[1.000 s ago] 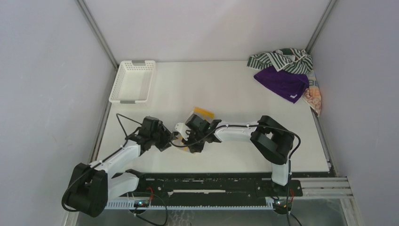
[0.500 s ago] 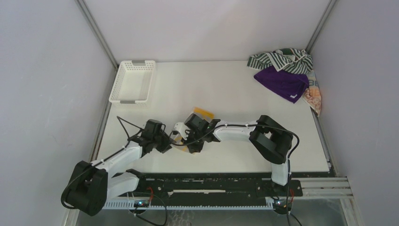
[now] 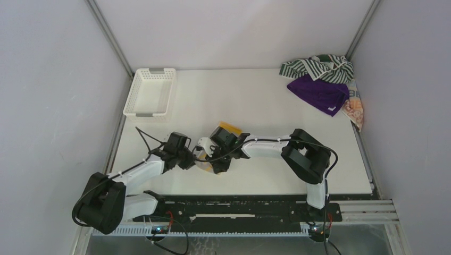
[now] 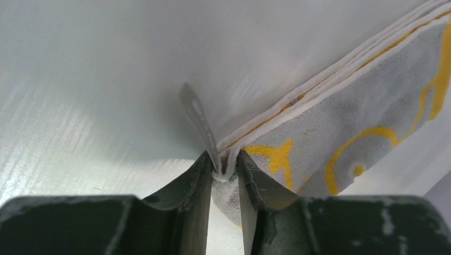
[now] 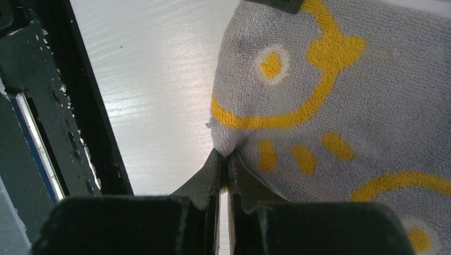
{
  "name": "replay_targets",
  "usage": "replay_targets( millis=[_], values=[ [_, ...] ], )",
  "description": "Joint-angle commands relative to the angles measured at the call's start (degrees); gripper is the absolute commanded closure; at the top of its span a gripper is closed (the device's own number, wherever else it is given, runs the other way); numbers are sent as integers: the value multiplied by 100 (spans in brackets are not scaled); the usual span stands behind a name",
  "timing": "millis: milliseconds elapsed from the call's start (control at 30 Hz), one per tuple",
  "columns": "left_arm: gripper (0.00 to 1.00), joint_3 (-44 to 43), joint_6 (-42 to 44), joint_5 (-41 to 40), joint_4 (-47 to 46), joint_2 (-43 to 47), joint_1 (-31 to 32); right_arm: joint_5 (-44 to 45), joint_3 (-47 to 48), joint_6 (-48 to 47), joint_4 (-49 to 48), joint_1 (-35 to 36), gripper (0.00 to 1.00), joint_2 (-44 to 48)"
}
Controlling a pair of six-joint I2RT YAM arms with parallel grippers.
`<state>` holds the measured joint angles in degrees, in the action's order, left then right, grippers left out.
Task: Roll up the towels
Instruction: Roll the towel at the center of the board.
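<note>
Yellow-and-white terry towel (image 4: 340, 122) sat pinched at its layered edge by the left gripper (image 4: 223, 164), and at a corner by the right gripper (image 5: 226, 159). Such shallow bites could slip and let the layers splay.

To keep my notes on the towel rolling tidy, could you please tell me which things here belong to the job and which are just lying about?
Part of the job:
- yellow towel
- striped towel
- purple towel
- orange patterned towel

Just lying about:
- white basket, far left, nothing visible in it
</note>
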<state>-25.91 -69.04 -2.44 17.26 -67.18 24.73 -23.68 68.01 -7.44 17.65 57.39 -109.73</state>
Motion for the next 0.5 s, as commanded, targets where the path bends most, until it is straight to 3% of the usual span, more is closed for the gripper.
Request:
replay_targets(
  millis=[0, 67, 200, 467],
  values=[
    [77, -274, -65, -168, 310, -178, 55, -354, 142, 162, -45, -80, 100, -31],
    [84, -307, -74, -204, 390, -141, 58, -452, 143, 217, -74, -128, 100, -16],
    [89, -518, -21, -399, 718, 168, 61, -726, 143, 339, -106, -253, 100, 31],
    [87, -1569, 545, -776, 1725, -90, 59, -2047, 109, 1025, -414, -793, 100, -87]
  ],
)
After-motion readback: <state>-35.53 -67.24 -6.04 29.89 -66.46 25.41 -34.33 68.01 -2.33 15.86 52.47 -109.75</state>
